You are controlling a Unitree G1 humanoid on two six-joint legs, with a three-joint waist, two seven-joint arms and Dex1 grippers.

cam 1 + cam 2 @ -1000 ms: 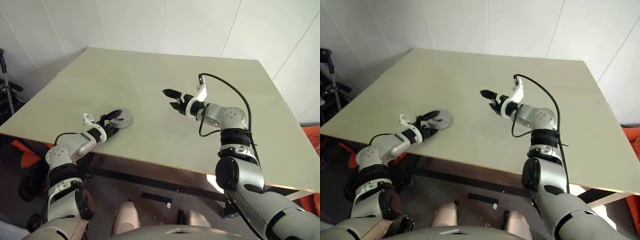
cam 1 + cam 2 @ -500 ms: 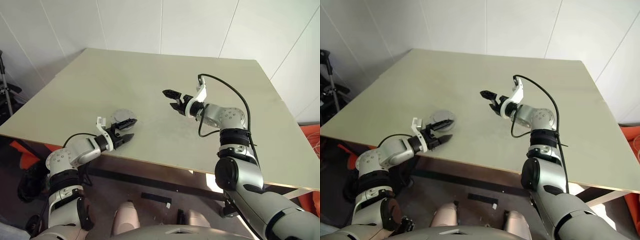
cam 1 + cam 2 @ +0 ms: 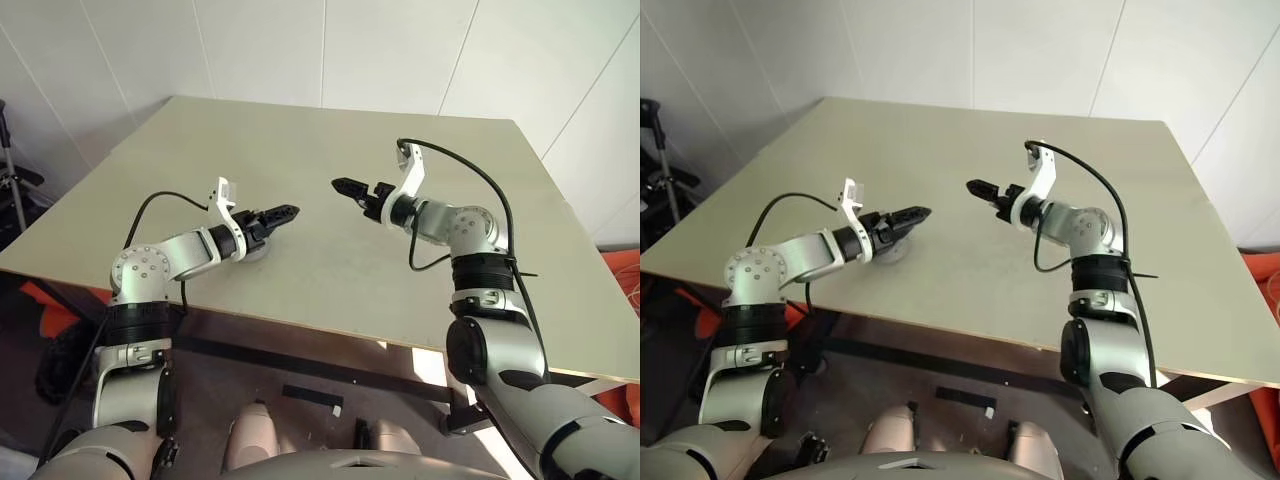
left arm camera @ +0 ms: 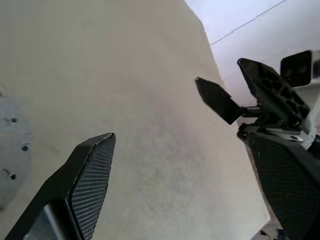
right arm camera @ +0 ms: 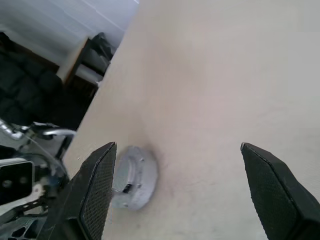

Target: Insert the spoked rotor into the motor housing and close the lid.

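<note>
Since a second ago, the left gripper [image 3: 284, 213] has lifted off the grey disc and swung inward, so it now hangs above the desk [image 3: 330, 140] pointing toward the right gripper [image 3: 349, 187]. At that earlier moment it sat low by the desk's near-left edge with its fingers around the disc. The right gripper has barely shifted, though its wrist has rolled a little.

Both grippers are empty, each with its black fingers spread apart, and their tips face each other with a gap of bare desk between them.

That round grey metal disc [image 3: 254, 251], most likely the closed motor housing, lies flat on the desk near the front edge, just under and behind the left gripper's wrist and largely hidden by it in the head views. The right wrist view shows it [image 5: 134, 177] as a pale disc with small holes in its face; the left wrist view catches only part of its face [image 4: 11, 160] at the side.
</note>
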